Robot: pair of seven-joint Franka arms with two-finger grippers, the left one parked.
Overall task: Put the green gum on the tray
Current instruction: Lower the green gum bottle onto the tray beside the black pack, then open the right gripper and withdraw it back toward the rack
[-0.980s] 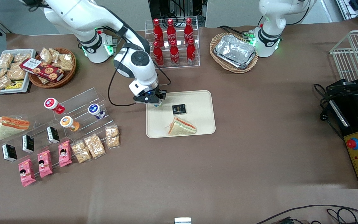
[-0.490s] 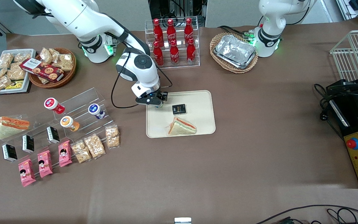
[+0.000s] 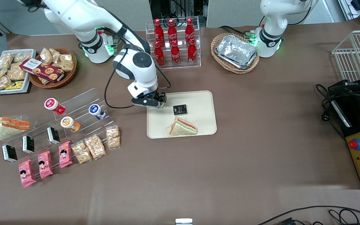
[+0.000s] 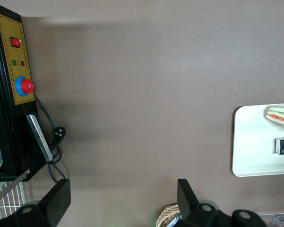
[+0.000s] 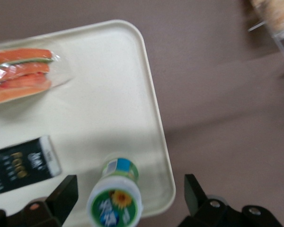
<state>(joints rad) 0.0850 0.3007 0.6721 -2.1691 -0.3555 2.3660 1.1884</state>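
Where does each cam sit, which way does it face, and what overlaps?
Front: high, facing both arms, looking down; both arms show, gripper over the tray.
Right wrist: on the working arm, looking down; the open gripper's fingers flank the green gum standing on the tray.
Left wrist: on the parked arm, looking down at the control box; its fingers show.
Shared: all three see tray, sandwich, black packet.

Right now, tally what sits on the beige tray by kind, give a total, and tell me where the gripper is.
On the tray:
green gum: 1
black packet: 1
wrapped sandwich: 1
Total: 3
The gripper hangs open above the green gum, one finger either side of it, near the tray's edge.
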